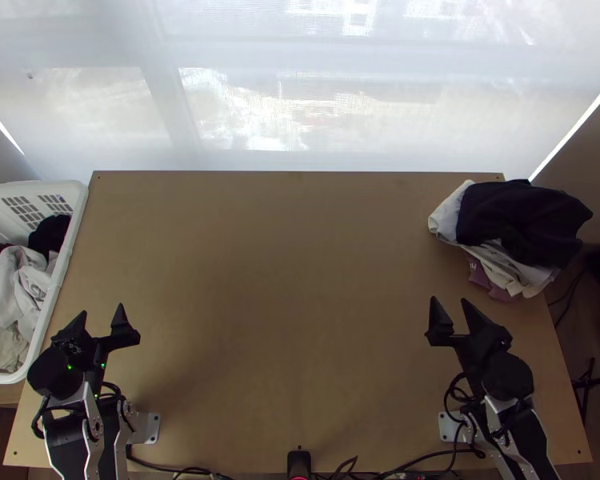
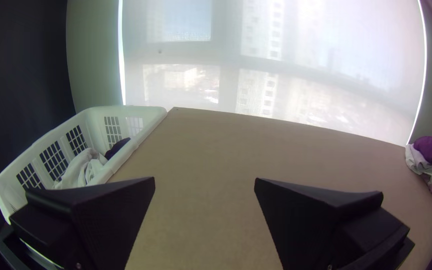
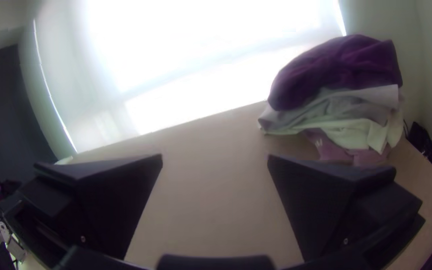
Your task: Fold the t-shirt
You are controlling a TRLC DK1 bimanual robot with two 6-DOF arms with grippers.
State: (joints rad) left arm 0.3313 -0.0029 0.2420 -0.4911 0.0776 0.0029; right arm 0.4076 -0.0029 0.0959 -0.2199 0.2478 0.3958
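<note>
With left tool (image 1: 102, 310) and right tool (image 1: 450, 301) wide and empty, best reach into left basket (image 1: 76, 212), pinch pale cloth (image 1: 16, 284), lift clear, spread flat on counter (image 1: 284, 280).

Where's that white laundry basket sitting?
In the top view, the white basket is at the far left, along the table's left edge, just beyond the left gripper, with crumpled clothes inside.
</note>
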